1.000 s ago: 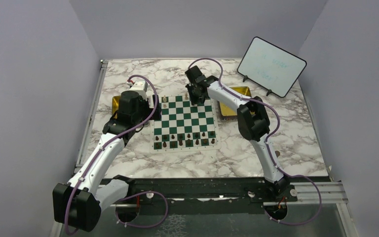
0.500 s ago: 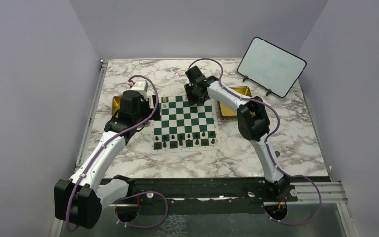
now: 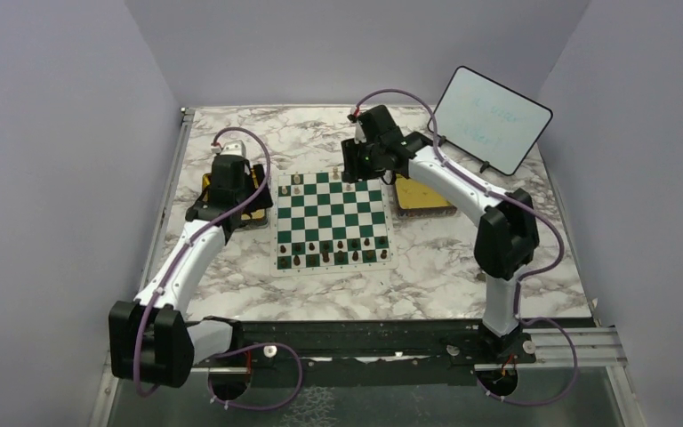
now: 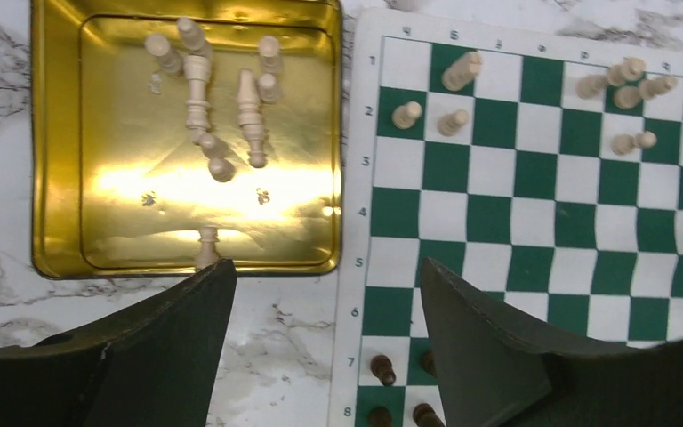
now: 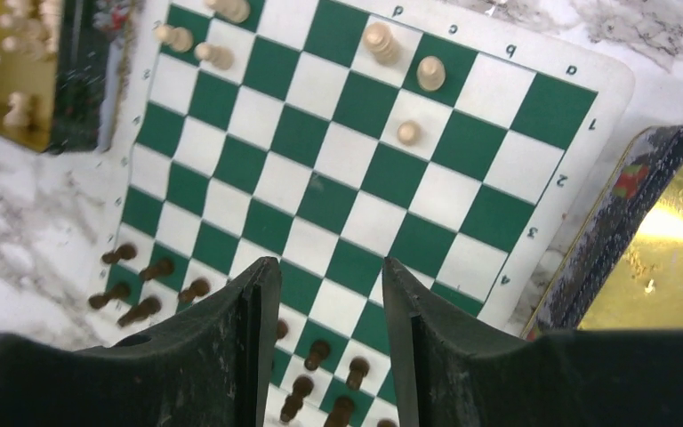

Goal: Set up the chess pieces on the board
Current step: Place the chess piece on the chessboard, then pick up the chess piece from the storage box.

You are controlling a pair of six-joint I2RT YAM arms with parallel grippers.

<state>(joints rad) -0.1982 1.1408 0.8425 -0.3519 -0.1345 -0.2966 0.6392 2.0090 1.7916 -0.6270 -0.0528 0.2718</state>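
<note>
The green and white board (image 3: 333, 213) lies mid-table. Dark brown pieces (image 3: 329, 252) stand in its two near rows. A few cream pieces (image 3: 298, 181) stand along its far rows, and they also show in the left wrist view (image 4: 453, 98) and the right wrist view (image 5: 400, 53). More cream pieces (image 4: 222, 98) lie and stand in the left gold tray (image 4: 53, 178). My left gripper (image 4: 327, 267) is open and empty above the tray's near edge (image 3: 231, 200). My right gripper (image 5: 331, 267) is open and empty above the board's far right part (image 3: 356, 167).
A second gold tray (image 3: 422, 197) sits right of the board, and its rim shows in the right wrist view (image 5: 667, 258). A small whiteboard (image 3: 489, 120) stands at the back right. Marble tabletop surrounds the board.
My right arm's elbow has swung out to the right and the gripper has risen over the board's far edge. My left gripper has moved left and farther back over the gold tray.
</note>
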